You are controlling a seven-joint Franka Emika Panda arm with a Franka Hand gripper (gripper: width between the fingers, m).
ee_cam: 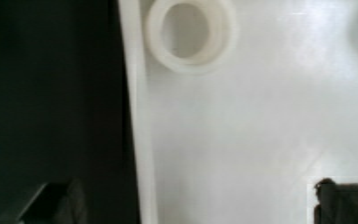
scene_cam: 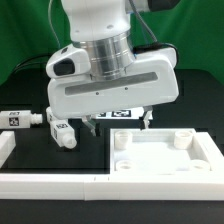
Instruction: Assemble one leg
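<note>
My gripper (scene_cam: pixel 120 122) hangs open and empty just above the far edge of the large flat white panel (scene_cam: pixel 160 155), which has round corner sockets. Two white legs with marker tags lie on the black table at the exterior view's left. One (scene_cam: pixel 62 131) is close beside my gripper and the other (scene_cam: pixel 20 119) is farther left. A tagged white part (scene_cam: pixel 125 115) shows partly behind the fingers. In the wrist view the panel's left edge runs between my fingertips (ee_cam: pixel 345 200), with one socket (ee_cam: pixel 190 32) showing. No leg shows in that view.
A low white wall (scene_cam: pixel 60 185) runs along the front of the table and up the exterior view's left side (scene_cam: pixel 8 150). The panel lies against the front wall. A green backdrop stands behind.
</note>
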